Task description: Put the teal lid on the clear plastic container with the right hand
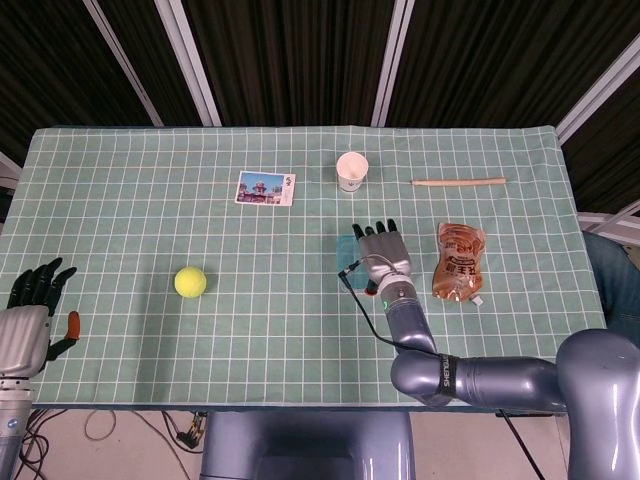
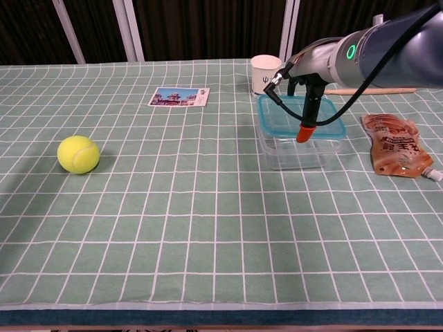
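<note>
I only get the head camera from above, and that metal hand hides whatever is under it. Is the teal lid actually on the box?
Observer: From the chest view, yes. The teal lid lies roughly level across the top of the clear plastic container.
Operator: Is anything inside the box?
Observer: It looks empty; nothing shows through its clear walls.
Operator: Is the hand gripping the lid?
Observer: The right hand is over it, and one orange-tipped finger points down at the lid's near edge. I cannot tell whether it grips.
</note>
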Controlling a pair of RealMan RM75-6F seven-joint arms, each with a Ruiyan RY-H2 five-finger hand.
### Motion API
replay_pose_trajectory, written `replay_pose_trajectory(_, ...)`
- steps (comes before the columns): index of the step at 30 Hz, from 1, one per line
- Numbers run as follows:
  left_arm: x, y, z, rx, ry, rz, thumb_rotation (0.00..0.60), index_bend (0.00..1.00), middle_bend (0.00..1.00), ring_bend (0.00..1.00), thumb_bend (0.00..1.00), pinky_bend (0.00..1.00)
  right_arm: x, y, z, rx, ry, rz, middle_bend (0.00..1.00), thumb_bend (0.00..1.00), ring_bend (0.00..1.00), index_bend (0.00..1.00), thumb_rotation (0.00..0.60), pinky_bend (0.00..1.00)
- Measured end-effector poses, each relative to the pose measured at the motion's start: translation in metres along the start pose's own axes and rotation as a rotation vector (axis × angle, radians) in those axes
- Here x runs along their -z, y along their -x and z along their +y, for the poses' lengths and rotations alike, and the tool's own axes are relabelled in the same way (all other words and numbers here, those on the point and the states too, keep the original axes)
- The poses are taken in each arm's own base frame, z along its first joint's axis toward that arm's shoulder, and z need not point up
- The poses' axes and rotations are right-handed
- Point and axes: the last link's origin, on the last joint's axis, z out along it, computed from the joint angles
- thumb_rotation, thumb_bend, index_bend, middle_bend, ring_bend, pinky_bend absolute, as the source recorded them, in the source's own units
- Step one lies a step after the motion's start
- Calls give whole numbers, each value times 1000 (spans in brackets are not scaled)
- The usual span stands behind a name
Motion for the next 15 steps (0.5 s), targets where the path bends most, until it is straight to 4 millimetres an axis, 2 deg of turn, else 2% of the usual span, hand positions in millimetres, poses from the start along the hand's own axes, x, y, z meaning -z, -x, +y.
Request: replay_pose_trajectory(15, 0, 0, -1, 2, -11, -4, 600, 123, 0, 0, 564, 0, -6, 3, -9, 45, -46, 49, 387, 155, 97, 21, 600, 0)
